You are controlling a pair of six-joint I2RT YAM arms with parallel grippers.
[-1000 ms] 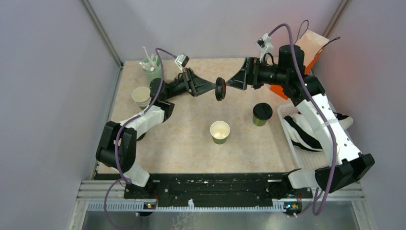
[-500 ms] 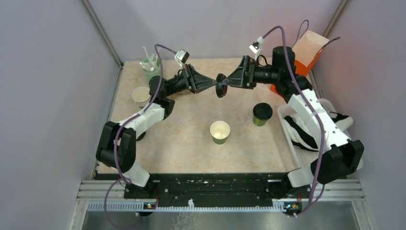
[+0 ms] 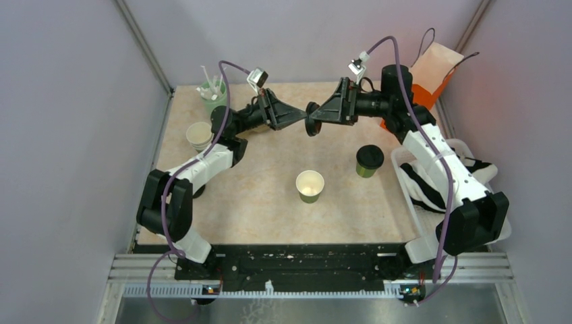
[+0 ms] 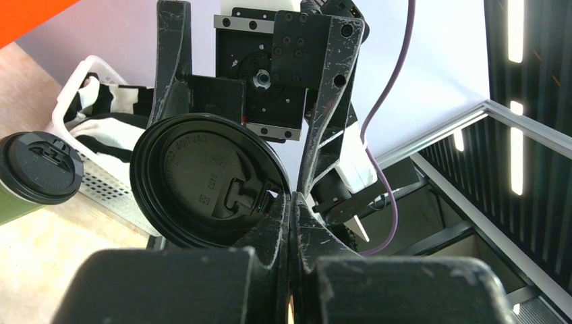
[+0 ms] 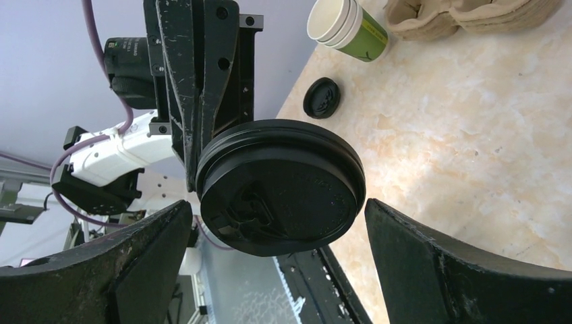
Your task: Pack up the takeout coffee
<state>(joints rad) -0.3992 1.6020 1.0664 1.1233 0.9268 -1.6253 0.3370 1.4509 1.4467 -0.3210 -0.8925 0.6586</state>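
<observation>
Pale lilac walls close in the beige marbled table (image 3: pixel 256 196) on the left, back and right. The widest bare stretch lies in front of a lidless cup (image 3: pixel 310 185), toward the arm bases. A white basket (image 3: pixel 413 202) lines the right edge, and a stack of cups (image 3: pixel 199 136) sits near the left edge.

Above the back of the table, the left gripper (image 3: pixel 302 120) is pinched tight on the rim of a loose black lid (image 3: pixel 311 126), held on edge in the air. The right gripper (image 3: pixel 318 116) is spread wide, one finger on either side of that lid, gripping nothing.

The right arm hides much of the basket and the striped cloth (image 3: pixel 421 189) in it. The underside of the lid points toward the left arm, its top toward the right arm.

The takeout coffee (image 3: pixel 369 160) stands upright right of centre, just beside the basket. Its long axis is vertical, with its own black cap on top. The left wrist view cuts it off at the frame edge.
</observation>
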